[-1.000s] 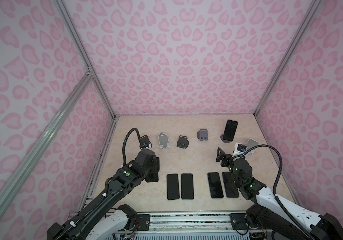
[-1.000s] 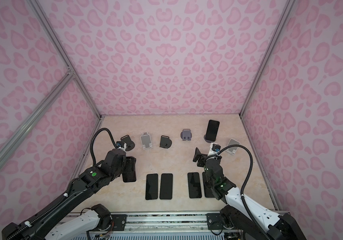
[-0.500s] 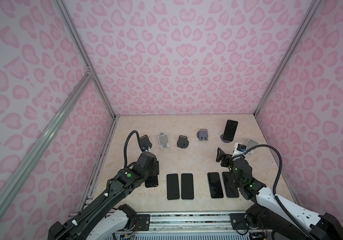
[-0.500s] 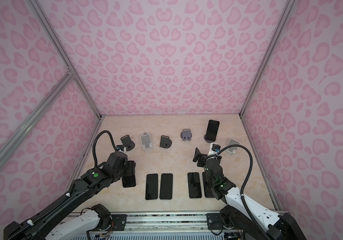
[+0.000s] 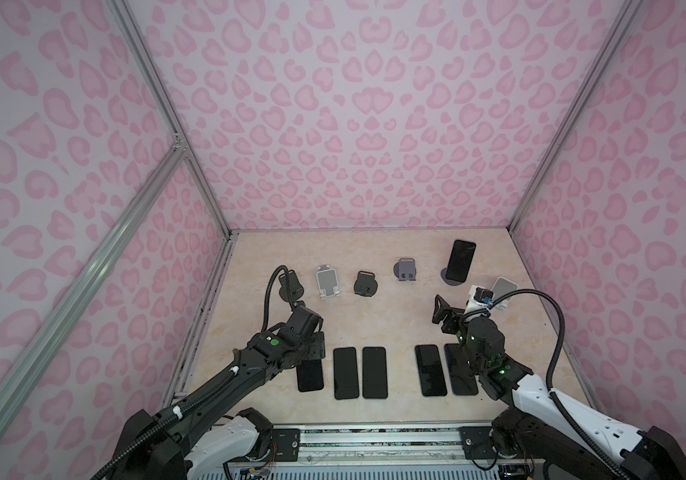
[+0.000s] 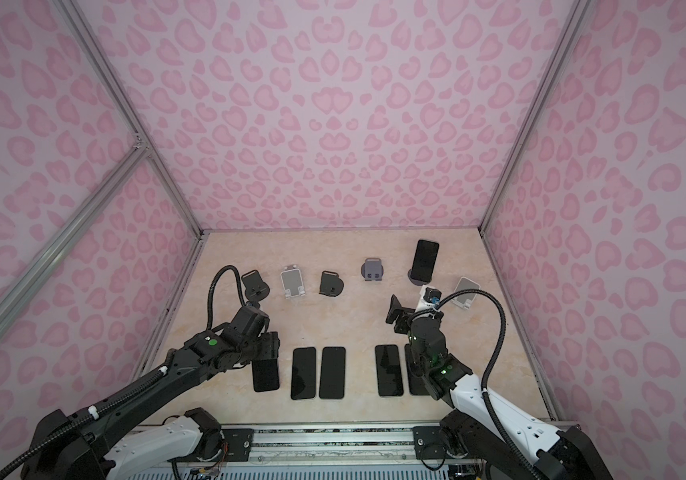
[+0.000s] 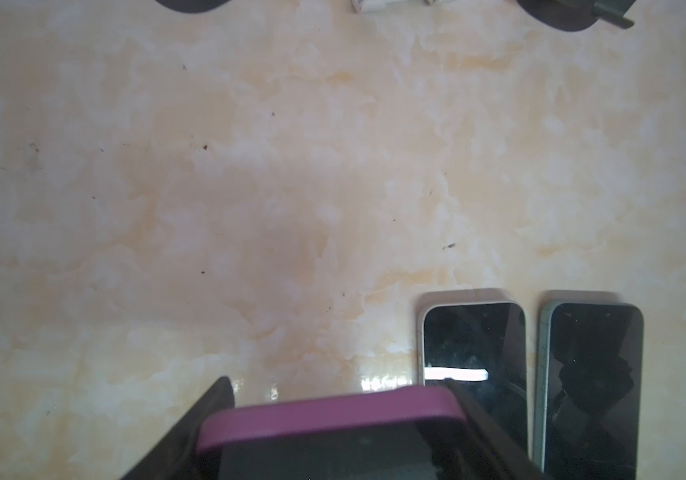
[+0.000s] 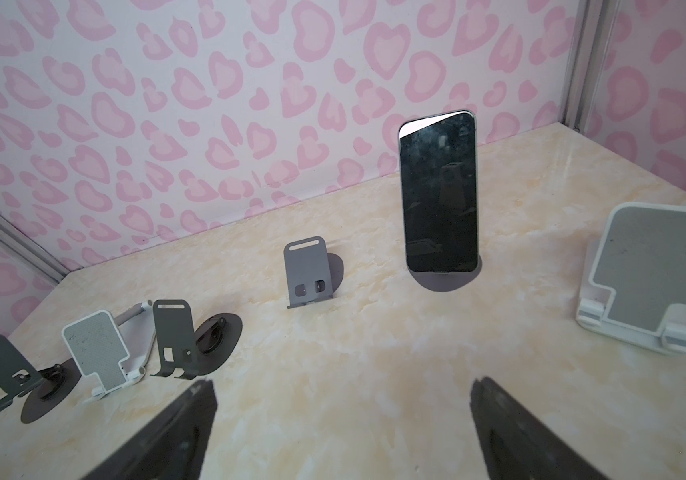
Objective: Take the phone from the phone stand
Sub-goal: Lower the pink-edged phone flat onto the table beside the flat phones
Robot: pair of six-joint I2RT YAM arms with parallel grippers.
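Before your right hand (image 8: 343,382), jaws spread, bare worktop (image 8: 374,332) runs clear up to the phone (image 8: 439,195) upright on its stand (image 8: 445,282). A grey stand (image 8: 306,270) stands well apart to its left, a white stand (image 8: 649,282) near to its right. Flat phones (image 5: 347,372) line the front edge; your left hand (image 7: 337,380), clamped on a purple phone (image 7: 333,419), sits over that row's left end.

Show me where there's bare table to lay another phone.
Widest bare patch: the middle band of table, between the back row of stands and the front row of flat phones. A slim gap lies between the third and fourth. Crowded: the front row's left end, where the left gripper holds the purple-cased phone.
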